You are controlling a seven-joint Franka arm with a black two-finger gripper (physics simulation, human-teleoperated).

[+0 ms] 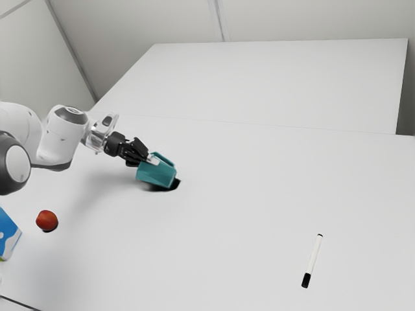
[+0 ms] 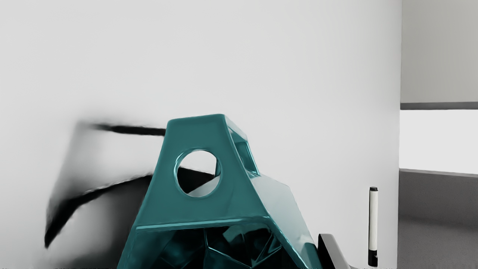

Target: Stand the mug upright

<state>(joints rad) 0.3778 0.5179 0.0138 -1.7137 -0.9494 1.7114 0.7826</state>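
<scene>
Nearest the wrist camera is the teal mug (image 2: 235,209), its dark, faceted hollow facing the gripper. Above that hollow stands a flat teal part pierced by a round hole, with shadow and white surface visible through it. In the exterior view the mug is tilted, with its handle (image 1: 165,158) on the upper side and a dark shadow directly beneath.

The gripper (image 1: 146,157) is right at the mug's upper end. I cannot tell whether it is spread, pressed together or pinching the mug. The arm (image 1: 61,139) comes in from the exterior view's left, low over the table (image 1: 227,207), and the hand slants down toward the mug.

The red fruit (image 1: 47,220) sits on the near side of the mug, toward the exterior view's left. A blue and white box (image 1: 8,234) lies farther from the mug than the fruit, partly cut off by that view's edge. White tabletop stretches from the mug to the marker (image 1: 312,261), well apart from it toward the exterior view's right and nearer that camera. Past the mug, a thin seam crosses the white surface, which runs on to a straight far edge in front of pale walls (image 1: 311,19).
</scene>
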